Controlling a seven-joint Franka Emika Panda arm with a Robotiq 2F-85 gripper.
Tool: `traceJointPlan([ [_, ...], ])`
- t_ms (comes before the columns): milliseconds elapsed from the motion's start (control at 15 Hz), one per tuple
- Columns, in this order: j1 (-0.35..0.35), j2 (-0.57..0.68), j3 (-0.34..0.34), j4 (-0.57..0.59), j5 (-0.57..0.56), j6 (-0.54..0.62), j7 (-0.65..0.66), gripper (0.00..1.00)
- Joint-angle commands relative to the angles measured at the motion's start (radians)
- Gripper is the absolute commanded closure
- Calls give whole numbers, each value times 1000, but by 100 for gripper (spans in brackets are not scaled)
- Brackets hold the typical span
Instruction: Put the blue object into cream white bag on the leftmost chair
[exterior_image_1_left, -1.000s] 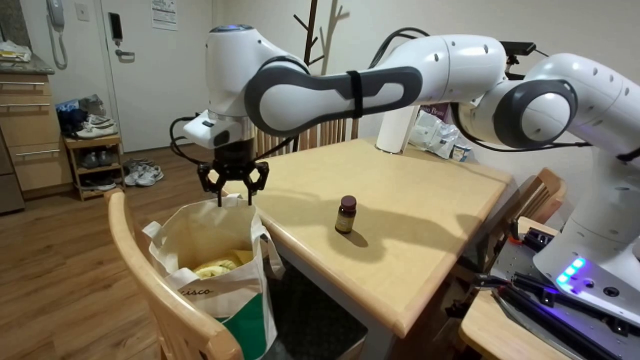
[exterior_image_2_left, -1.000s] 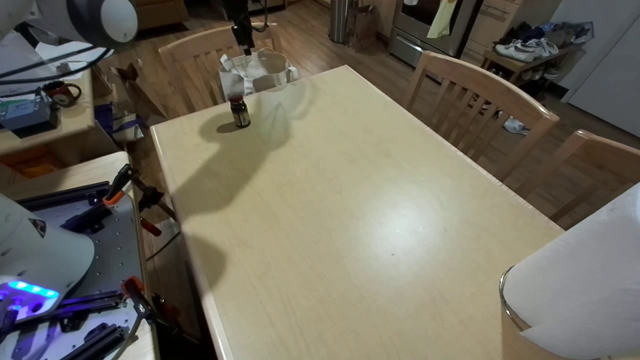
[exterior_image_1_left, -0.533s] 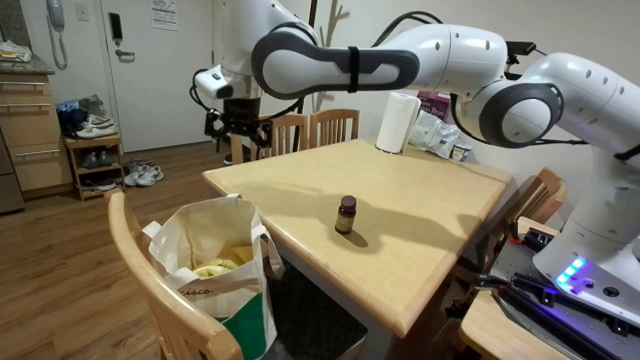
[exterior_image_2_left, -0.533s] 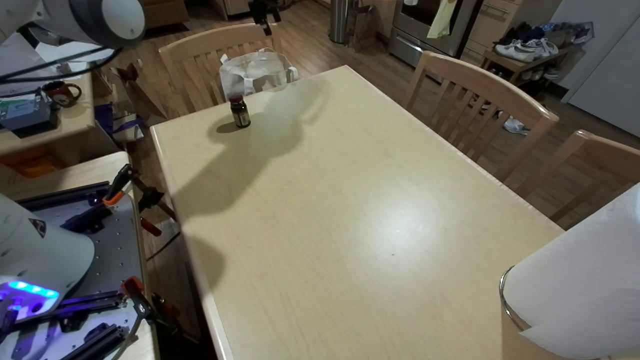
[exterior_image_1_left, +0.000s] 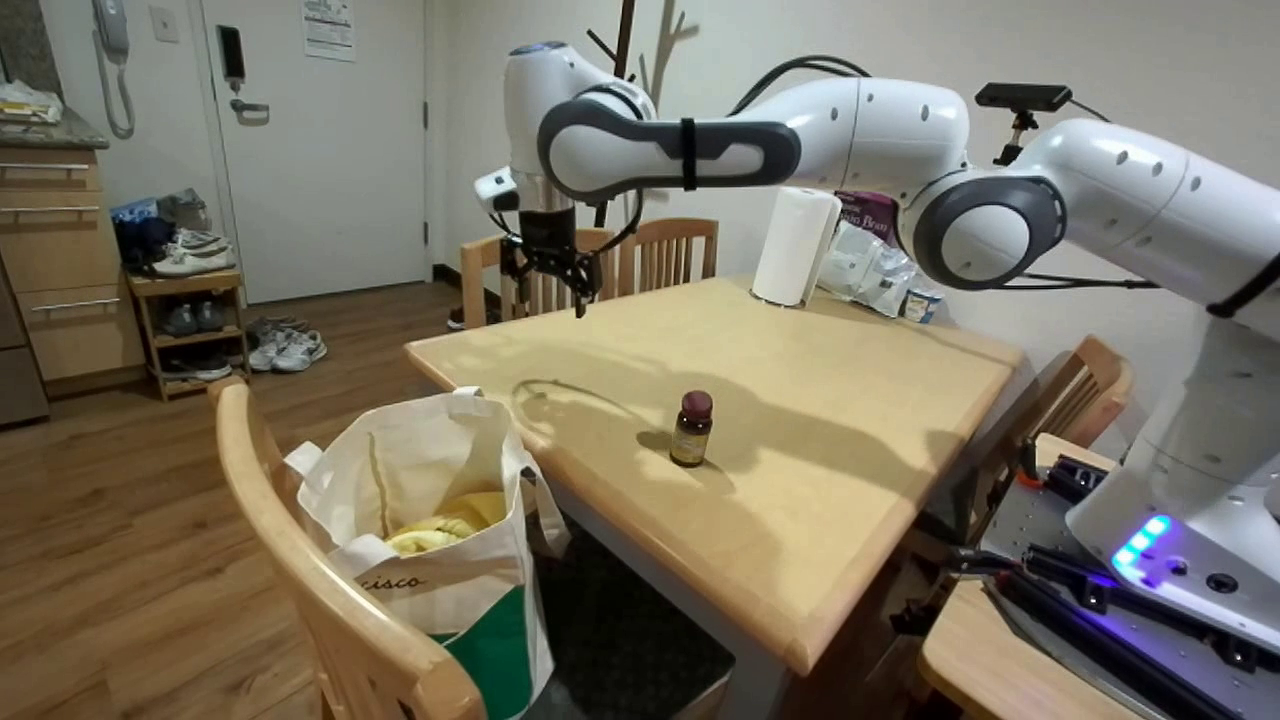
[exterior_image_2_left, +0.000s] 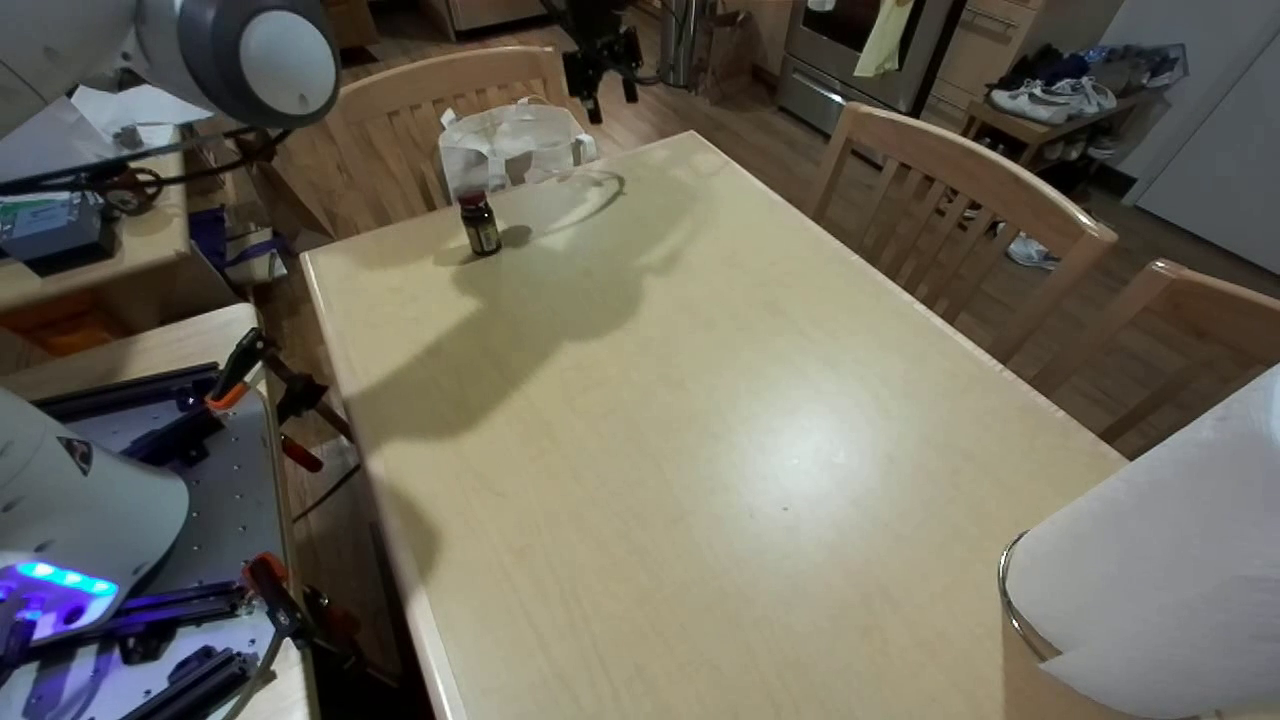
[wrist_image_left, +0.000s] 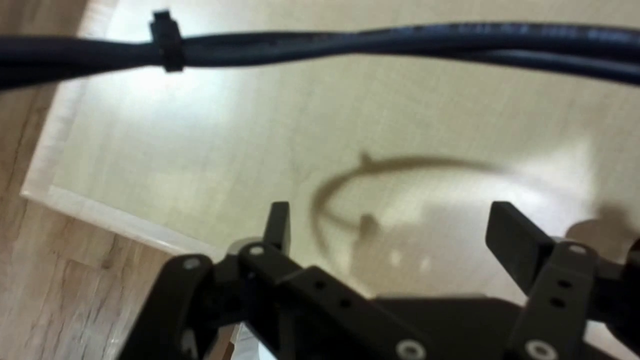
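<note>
One bag (exterior_image_1_left: 465, 572) below pincer (wrist_image_left: 389, 225) level

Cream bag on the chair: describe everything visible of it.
The cream bag looks like fabric, with loop handles, partly hidden dark lettering reading "cisco" and a green lower panel. It stands roughly upright, mouth open, something yellow inside, on a wooden chair beside the table. Whether it touches the backrest or table edge, I cannot tell.

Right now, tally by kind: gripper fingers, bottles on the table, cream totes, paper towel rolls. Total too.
Gripper fingers: 2
Bottle: 1
Cream tote: 1
Paper towel roll: 1
Total: 5
</note>
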Motion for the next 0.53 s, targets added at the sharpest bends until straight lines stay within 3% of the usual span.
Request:
traceJointPlan([
  [0, -66, 51, 93, 43, 104, -20, -30, 0],
  [133, -94, 72, 140, 46, 160, 3, -55, 0],
  [200, -70, 61, 92, 42, 114, -22, -19, 0],
  [467, -73, 55, 92, 18, 118, -11, -19, 0],
])
